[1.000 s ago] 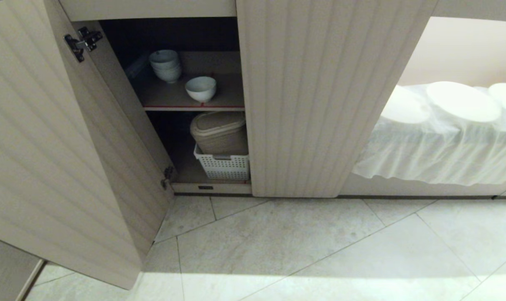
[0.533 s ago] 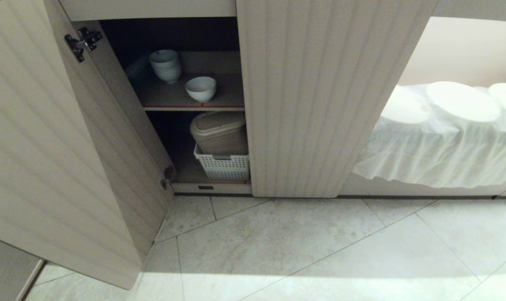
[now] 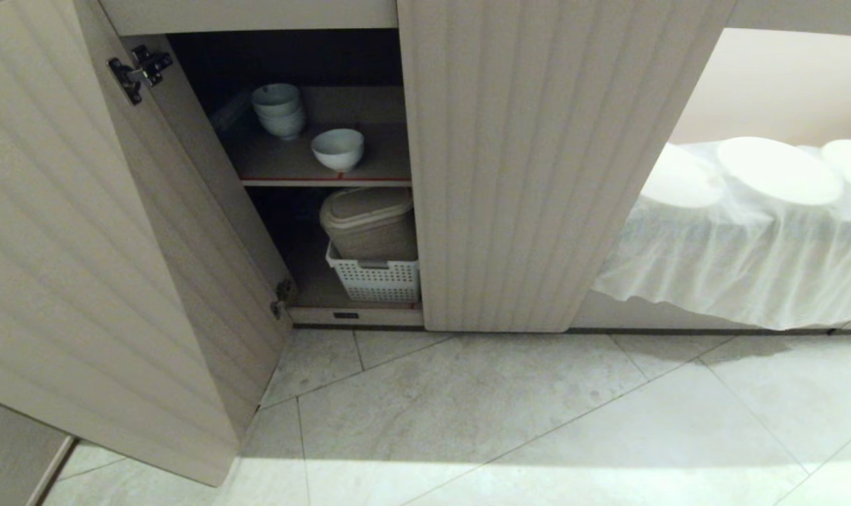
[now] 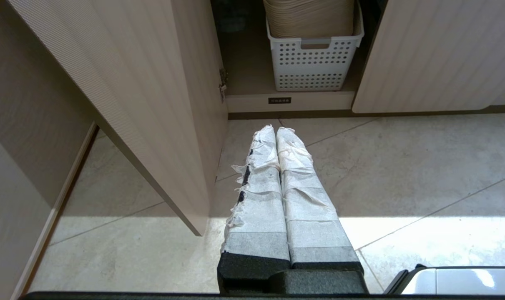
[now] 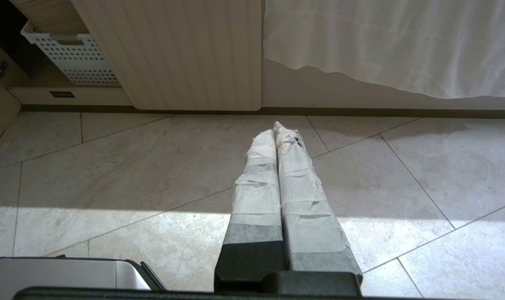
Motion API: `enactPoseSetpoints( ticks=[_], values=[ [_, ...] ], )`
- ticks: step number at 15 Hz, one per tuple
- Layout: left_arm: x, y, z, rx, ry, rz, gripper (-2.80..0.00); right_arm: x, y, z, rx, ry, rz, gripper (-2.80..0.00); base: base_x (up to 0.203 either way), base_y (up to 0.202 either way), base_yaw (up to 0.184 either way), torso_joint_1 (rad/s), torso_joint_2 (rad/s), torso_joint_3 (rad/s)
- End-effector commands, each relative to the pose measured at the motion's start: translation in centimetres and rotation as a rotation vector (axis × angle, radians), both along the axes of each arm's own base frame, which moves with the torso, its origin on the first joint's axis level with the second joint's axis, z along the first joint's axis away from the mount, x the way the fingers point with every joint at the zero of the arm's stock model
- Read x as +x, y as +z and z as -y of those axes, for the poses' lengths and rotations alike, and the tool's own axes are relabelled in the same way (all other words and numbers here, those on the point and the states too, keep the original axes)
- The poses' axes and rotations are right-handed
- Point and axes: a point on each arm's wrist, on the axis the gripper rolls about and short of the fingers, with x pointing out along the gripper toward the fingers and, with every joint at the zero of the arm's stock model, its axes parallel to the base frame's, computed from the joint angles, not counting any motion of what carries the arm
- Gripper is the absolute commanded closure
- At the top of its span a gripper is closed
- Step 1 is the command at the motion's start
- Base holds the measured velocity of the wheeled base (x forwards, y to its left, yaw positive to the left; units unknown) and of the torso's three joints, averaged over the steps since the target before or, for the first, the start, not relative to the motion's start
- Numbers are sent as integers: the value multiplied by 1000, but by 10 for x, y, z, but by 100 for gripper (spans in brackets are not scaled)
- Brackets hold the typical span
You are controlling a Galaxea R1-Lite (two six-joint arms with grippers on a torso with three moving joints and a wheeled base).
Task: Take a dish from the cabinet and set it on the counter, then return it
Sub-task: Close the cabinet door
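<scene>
Left gripper (image 4: 276, 130): tape-wrapped fingers (image 4: 258, 183) pressed together, nothing between them, pointing level over the pale stone-tiled floor (image 4: 402, 166) toward the open bay of the low pale beige cabinet with vertically fluted doors (image 3: 537, 176); just beside the edge of the swung-open left door (image 4: 144, 96), not touching it. Right gripper (image 5: 276, 127): wrapped fingers (image 5: 298, 183) likewise pressed flat against each other, empty, held low above the tiles, aimed at the base of the closed fluted door (image 5: 185, 54). Neither arm visible from the head view; both parked low, well short of the shelves.

Ahead of the left fingers, on the cabinet's bottom shelf: white perforated plastic basket (image 4: 315, 62) holding a beige ribbed lidded container (image 3: 369, 221). Above it, on the upper shelf edged with a red stripe (image 3: 327, 180): small round glossy white bowl (image 3: 337, 149), upright, standing alone near the front edge. Behind it and nearer the hinge side, apart from it: stack of similar white bowls (image 3: 278, 109). Metal hinge (image 3: 139, 71) at the top of the open door. Right of the closed door: sheer white cloth (image 3: 734, 253) draped over round white lids (image 3: 776, 171), hanging down toward the floor.
</scene>
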Motion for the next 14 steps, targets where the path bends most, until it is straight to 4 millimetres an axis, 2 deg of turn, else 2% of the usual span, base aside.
enactPoseSetpoints(
  ticks=[1, 6, 14],
  values=[
    [0, 0, 0, 1, 0, -1, 0, 0, 0, 0, 0, 0, 1, 0, 0, 0, 0, 0, 0, 0],
    [0, 0, 0, 0, 1, -1, 0, 0, 0, 0, 0, 0, 1, 0, 1, 20, 0, 1, 0, 0],
    [0, 0, 0, -1, 0, 1, 0, 0, 0, 0, 0, 0, 1, 0, 0, 191, -1, 2, 2, 3]
  ],
)
